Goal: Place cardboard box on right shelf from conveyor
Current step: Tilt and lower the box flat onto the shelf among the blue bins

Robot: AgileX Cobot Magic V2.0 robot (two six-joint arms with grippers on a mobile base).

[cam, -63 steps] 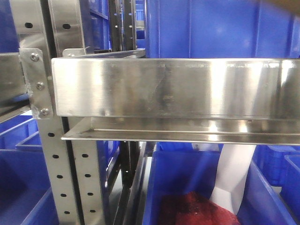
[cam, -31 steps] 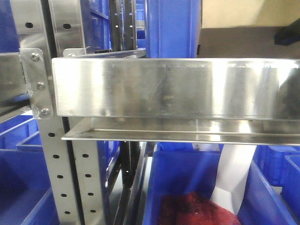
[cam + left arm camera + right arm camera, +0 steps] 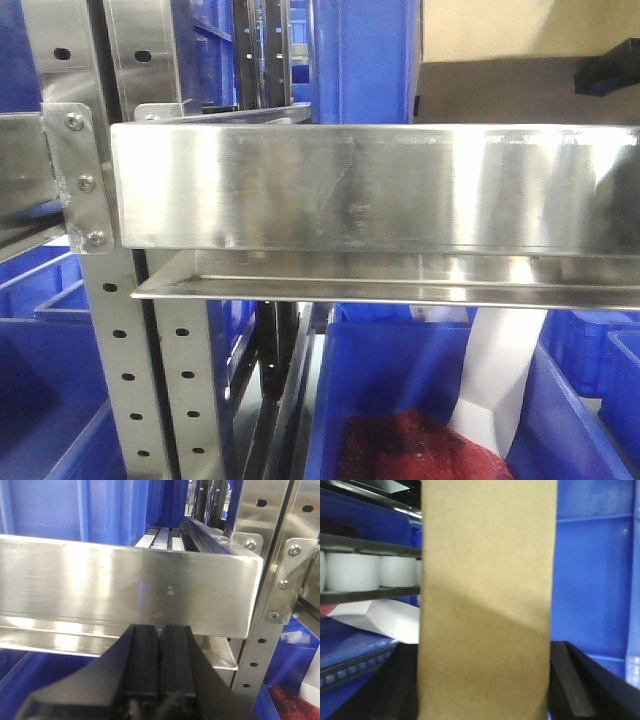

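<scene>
The cardboard box (image 3: 500, 70) is plain tan and shows at the top right of the front view, just above and behind the tall lip of the right shelf (image 3: 350, 185). A dark part of my right gripper (image 3: 610, 70) lies against the box's right side. In the right wrist view the box (image 3: 487, 595) fills the middle, and my right gripper (image 3: 484, 652) is shut on it with a black finger on each side. My left gripper (image 3: 160, 632) is shut and empty, right in front of a steel shelf lip (image 3: 125, 585). The conveyor is out of view.
A perforated steel upright (image 3: 110, 330) stands left of the shelf. Blue bins (image 3: 400, 380) sit below, one holding red cloth (image 3: 420, 450) and a white sheet (image 3: 495, 370). A big blue bin (image 3: 360, 60) stands behind the shelf. White rolls (image 3: 355, 572) sit at the right wrist view's left.
The cardboard box has come down into the front view at the top right and moved a little left above the shelf lip. The shelf and bins have not moved.
</scene>
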